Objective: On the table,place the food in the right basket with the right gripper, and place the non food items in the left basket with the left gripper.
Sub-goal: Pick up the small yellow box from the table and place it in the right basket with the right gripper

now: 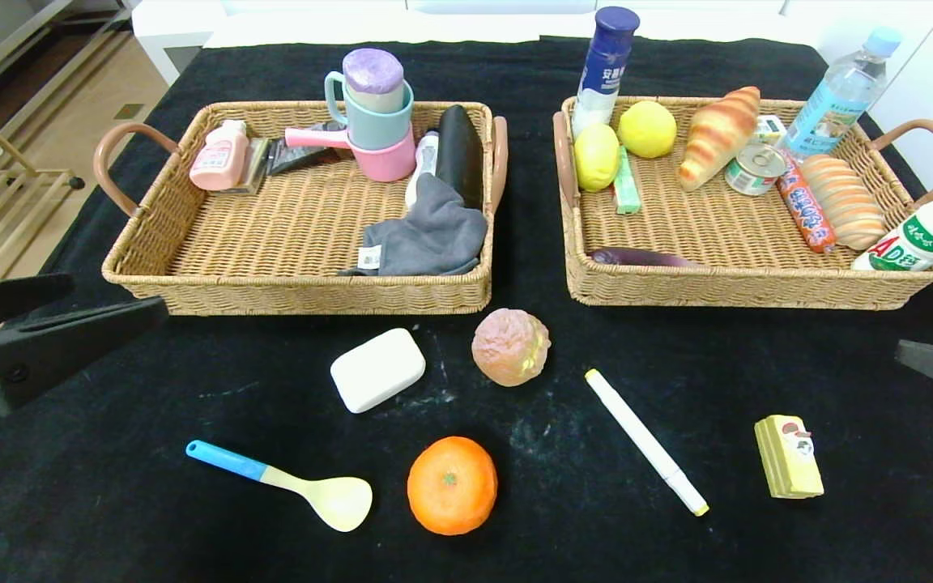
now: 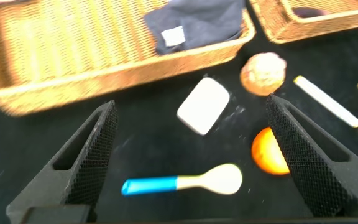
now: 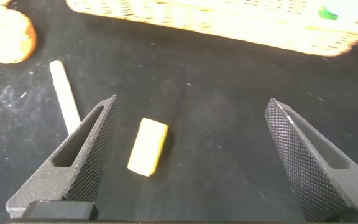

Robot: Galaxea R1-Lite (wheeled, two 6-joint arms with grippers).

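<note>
Left gripper (image 2: 188, 155): we see its jaws spread wide and holding nothing, at the left edge of the head view; its own camera looks down over the spoon.
Right gripper (image 3: 188, 155): likewise spread wide and empty, just entering at the right edge of the head view; the yellow box lies between its fingers in its own camera.
Left basket (image 1: 215, 243): upper left of the head view, already carrying cups, a grey cloth and other non-food items.
Right basket (image 1: 726, 251): upper right, already carrying lemons, bread, a can, bottles and a sausage.
Spoon (image 1: 288, 483): lower left of the head view. We judge it light, stiff and smooth; take it across the blue handle, where the section is narrow.
White soap-like block (image 1: 377, 369): centre left. We judge it rigid and possibly slippery; grip across the short side.
Marker pen (image 1: 646, 441): centre right, lying diagonally. Light and liable to roll; close across the barrel near its middle.
Orange (image 1: 452, 485): lower centre. Round and firm; centre the jaws on its widest part or it may squirt out.
Wrinkled pink fruit (image 1: 511, 346): centre. We judge it softer; grip gently.
Yellow box (image 1: 789, 456): lower right. Light, flat-sided; grip the long faces. We cannot tell its contents.
</note>
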